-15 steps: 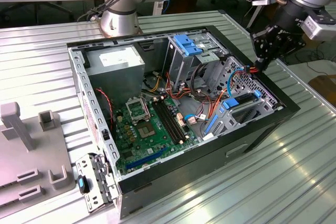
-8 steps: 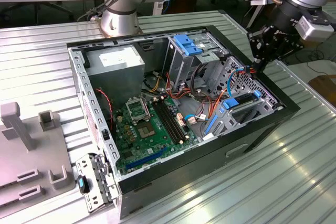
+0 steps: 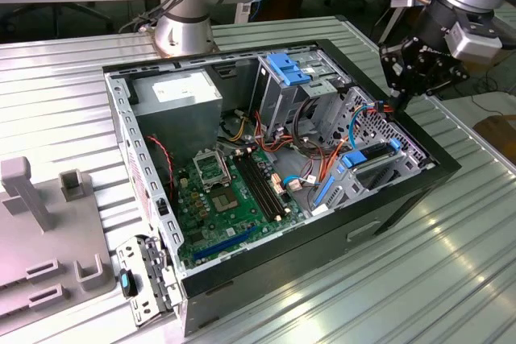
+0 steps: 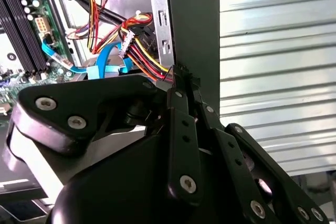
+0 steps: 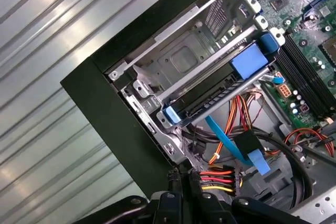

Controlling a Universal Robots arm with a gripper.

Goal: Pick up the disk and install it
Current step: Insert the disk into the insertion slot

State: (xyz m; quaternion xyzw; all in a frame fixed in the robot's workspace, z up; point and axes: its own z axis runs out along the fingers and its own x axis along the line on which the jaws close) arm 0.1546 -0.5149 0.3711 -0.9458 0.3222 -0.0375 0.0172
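End effector [image 4: 181, 72] pinched on power cable by case wall [image 5: 121, 114] (disk [image 5: 210, 94] seated in drive cage [image 5: 178, 56]).

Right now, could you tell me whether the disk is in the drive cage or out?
In. The disk lies slotted inside the metal drive cage, blue carrier frame at both ends.

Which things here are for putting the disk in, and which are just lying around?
For the job: disk in its blue frame, in the drive cage; gripper, closed on a power cable, by the computer case.
Lying about: grey plastic blocks on the table; grey power-supply box; motherboard.
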